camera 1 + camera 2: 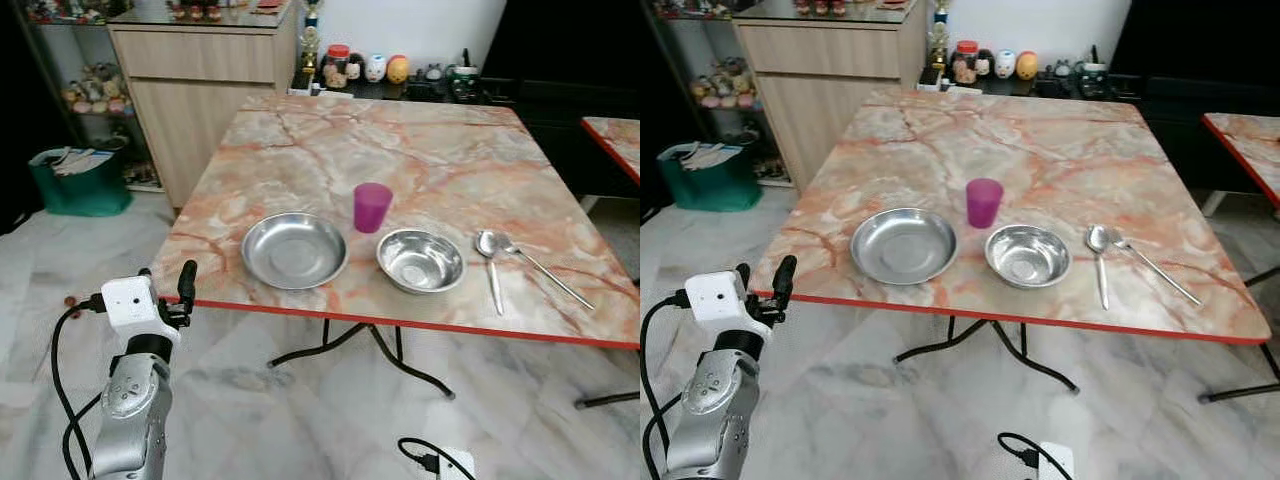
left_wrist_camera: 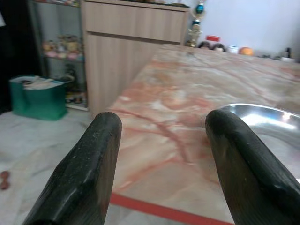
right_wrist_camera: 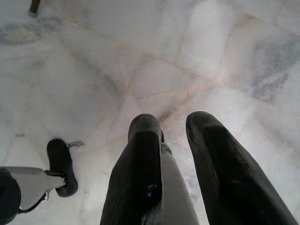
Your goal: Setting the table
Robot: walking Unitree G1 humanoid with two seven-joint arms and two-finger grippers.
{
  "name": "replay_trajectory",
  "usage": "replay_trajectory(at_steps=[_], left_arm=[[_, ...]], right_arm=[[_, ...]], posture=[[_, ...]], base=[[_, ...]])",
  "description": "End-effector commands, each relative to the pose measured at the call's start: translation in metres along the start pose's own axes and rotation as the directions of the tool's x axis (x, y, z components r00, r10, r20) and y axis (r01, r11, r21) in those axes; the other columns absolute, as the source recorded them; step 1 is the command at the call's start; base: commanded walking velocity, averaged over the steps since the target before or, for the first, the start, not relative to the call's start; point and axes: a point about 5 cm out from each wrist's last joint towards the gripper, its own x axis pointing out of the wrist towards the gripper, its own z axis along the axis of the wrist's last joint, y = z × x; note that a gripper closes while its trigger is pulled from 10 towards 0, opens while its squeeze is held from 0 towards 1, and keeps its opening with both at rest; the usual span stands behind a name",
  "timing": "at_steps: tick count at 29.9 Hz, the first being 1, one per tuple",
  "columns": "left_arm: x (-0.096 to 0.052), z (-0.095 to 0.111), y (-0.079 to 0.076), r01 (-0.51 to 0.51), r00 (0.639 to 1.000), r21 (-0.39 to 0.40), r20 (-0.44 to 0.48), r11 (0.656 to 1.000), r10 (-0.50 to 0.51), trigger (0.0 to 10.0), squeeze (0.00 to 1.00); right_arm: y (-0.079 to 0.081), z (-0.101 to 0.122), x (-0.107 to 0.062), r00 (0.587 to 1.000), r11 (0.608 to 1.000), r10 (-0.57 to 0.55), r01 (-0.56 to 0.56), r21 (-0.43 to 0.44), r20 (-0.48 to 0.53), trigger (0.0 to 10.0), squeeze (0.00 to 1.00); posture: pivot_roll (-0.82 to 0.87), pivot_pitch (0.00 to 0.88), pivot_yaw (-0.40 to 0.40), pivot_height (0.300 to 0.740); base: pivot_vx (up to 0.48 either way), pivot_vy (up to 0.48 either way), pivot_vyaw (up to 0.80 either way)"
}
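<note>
A marble-patterned table [image 1: 420, 130] with a red edge carries a shallow steel dish [image 1: 294, 250], a steel bowl [image 1: 420, 260] and a purple cup [image 1: 372, 207] behind them. A steel spoon and a steel fork lie to the bowl's right. My left gripper [image 1: 166, 280] is open, level with the table's near left corner and a little short of the dish [image 2: 267, 119]. My right gripper [image 3: 173, 124] hangs low over the floor, its fingers [image 3: 143, 154] apart and holding nothing.
A wooden cabinet [image 1: 200, 90] stands behind the table's left corner, with a green basket [image 1: 80, 182] on the floor beside it. Jars and figurines [image 1: 370, 68] line a dark shelf at the back. Another table's corner [image 1: 615, 140] shows at the right. Black table legs [image 1: 400, 365] cross underneath.
</note>
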Motion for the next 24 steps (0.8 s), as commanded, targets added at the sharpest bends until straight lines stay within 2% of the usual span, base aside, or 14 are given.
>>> replay_trajectory(at_steps=[1,15,24], left_arm=[[0.0026,0.0058,-0.0047,0.024,1.0,-0.013,0.018,1.0,-0.023,10.0,0.0],[0.0047,0.006,-0.0082,0.05,0.999,-0.021,0.016,0.999,-0.049,10.0,0.0],[0.0058,0.0051,-0.0112,0.061,0.998,-0.026,0.018,0.998,-0.06,10.0,0.0]], right_arm=[[-0.0022,-0.0018,-0.0003,1.0,1.0,-0.008,0.008,0.007,-0.007,10.0,0.0],[-0.0023,-0.002,-0.0002,1.0,1.0,-0.008,0.008,-0.005,-0.015,10.0,0.0],[-0.0028,-0.0025,-0.0003,1.0,1.0,-0.007,0.007,-0.014,-0.018,10.0,0.0]], posture=[[0.09,0.0,-0.038,0.74],[0.09,0.0,-0.035,0.74],[0.08,0.0,-0.031,0.74]], base=[[0.0,0.0,0.0],[0.0,0.0,0.0],[0.279,0.0,0.0]])
